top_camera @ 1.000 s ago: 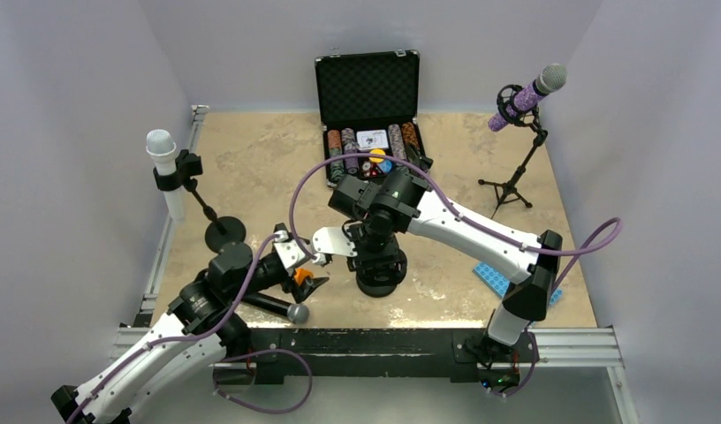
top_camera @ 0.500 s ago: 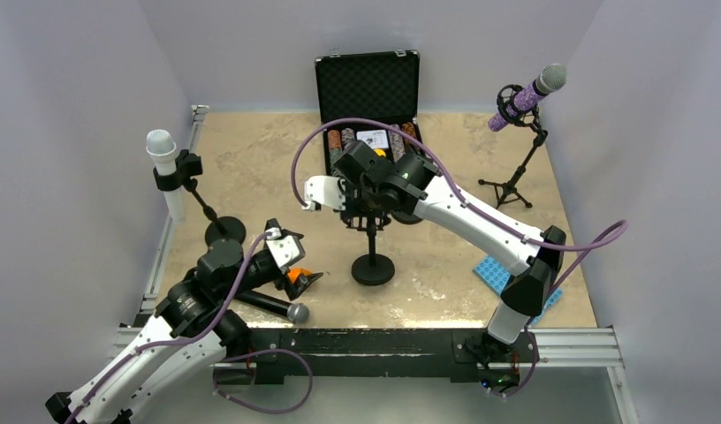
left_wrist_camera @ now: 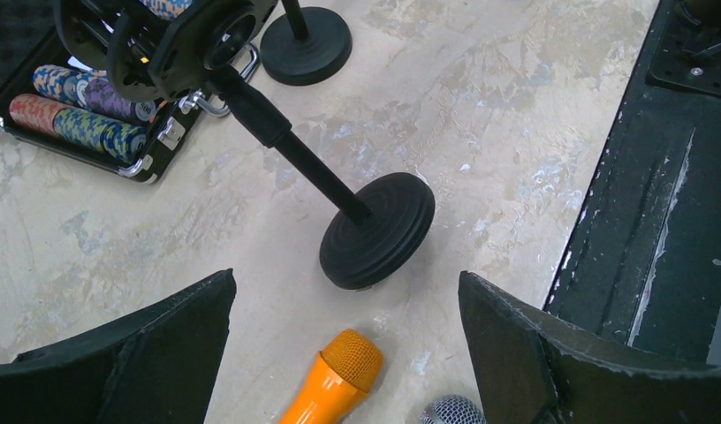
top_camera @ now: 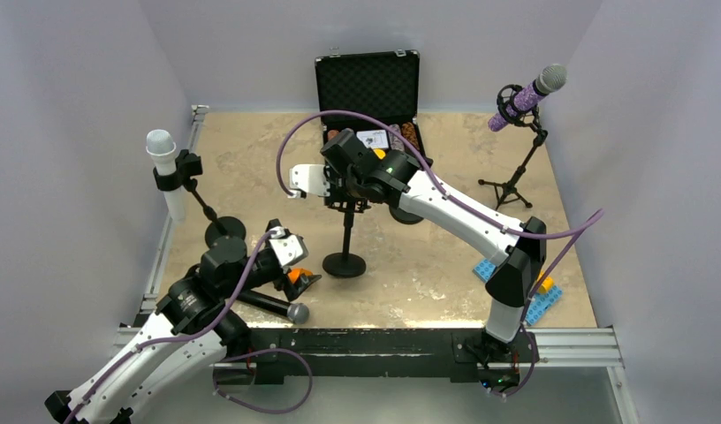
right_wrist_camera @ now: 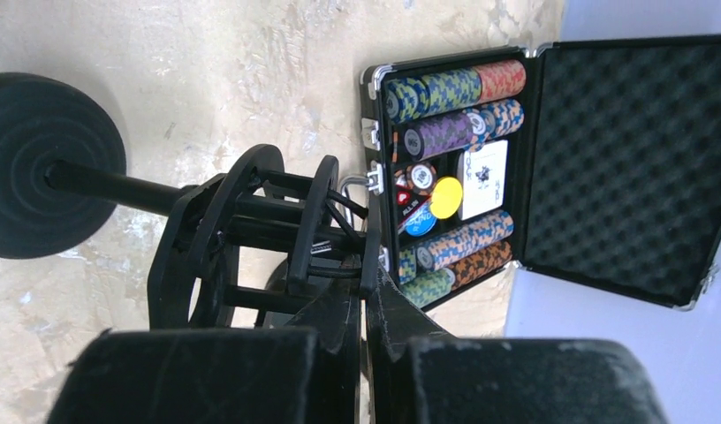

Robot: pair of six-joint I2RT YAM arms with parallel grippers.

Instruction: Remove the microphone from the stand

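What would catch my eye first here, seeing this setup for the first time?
Probably the right gripper, shut on the empty shock mount atop a black round-based stand mid-table. Behind it, an open case of poker chips sits at the far edge. A purple microphone on a tripod stands at far right, and a white microphone is clipped in a stand at the left.

A black round-based microphone stand [top_camera: 346,238] is tilted at frame centre, its cage mount [right_wrist_camera: 251,234] empty. An orange mesh-headed microphone [left_wrist_camera: 335,375] lies flat at lower left, beside a black silver-headed microphone [top_camera: 273,306].
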